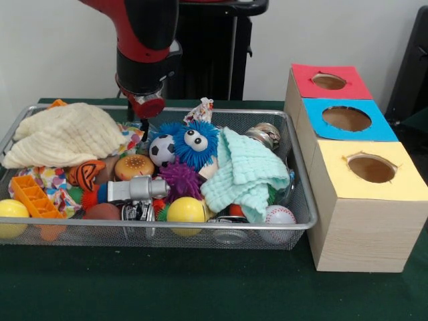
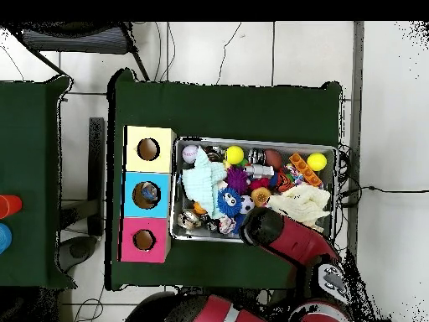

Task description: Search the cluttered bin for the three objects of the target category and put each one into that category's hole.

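Observation:
The silver wire-mesh bin (image 1: 200,227) sits on the green table, full of toys and cloths; it also shows in the overhead view (image 2: 255,141). A see-through plastic piece (image 1: 229,235) lies at the bin's front wall, and another clear piece (image 1: 289,182) seems to lie by the right wall under the mint cloth. The red-topped hole (image 1: 328,81) is the box furthest from the camera; in the overhead view it (image 2: 143,240) is nearest the robot. My gripper (image 1: 143,126) hangs low at the bin's back edge, behind the toys. In the overhead view the arm (image 2: 266,228) hides it.
The blue-topped hole (image 1: 346,118) and yellow-topped hole (image 1: 371,168) stand in a row beside the bin. In the bin are a cream cloth (image 1: 63,134), a mint cloth (image 1: 244,170), a blue fuzzy toy (image 1: 194,142), a shiny can (image 1: 266,134) and yellow balls (image 1: 186,210).

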Controlling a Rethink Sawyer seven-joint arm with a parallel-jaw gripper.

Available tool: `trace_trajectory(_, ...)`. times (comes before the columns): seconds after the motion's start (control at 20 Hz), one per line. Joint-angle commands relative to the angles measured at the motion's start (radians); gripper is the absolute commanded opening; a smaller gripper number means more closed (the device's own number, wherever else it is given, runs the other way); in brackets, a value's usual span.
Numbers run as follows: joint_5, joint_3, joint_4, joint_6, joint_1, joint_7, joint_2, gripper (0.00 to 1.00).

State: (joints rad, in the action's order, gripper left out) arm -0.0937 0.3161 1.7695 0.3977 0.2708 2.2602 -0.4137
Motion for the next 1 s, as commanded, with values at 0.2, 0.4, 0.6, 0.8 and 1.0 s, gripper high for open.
trace_trajectory(0.2, -0.033, -0.204, 0.047, -0.078, 0.023, 0.107, 0.182, 1.00)
trace_trajectory(0.4, -0.022, -0.220, 0.040, -0.156, 0.039, 0.108, 0.222, 1.00)
trace_trajectory(0.6, -0.007, -0.241, 0.023, -0.255, 0.062, 0.111, 0.276, 1.00)
trace_trajectory(0.8, 0.005, -0.263, 0.011, -0.357, 0.084, 0.130, 0.323, 1.00)
trace_trajectory(1.0, 0.016, -0.256, -0.003, -0.401, 0.077, 0.136, 0.345, 1.00)
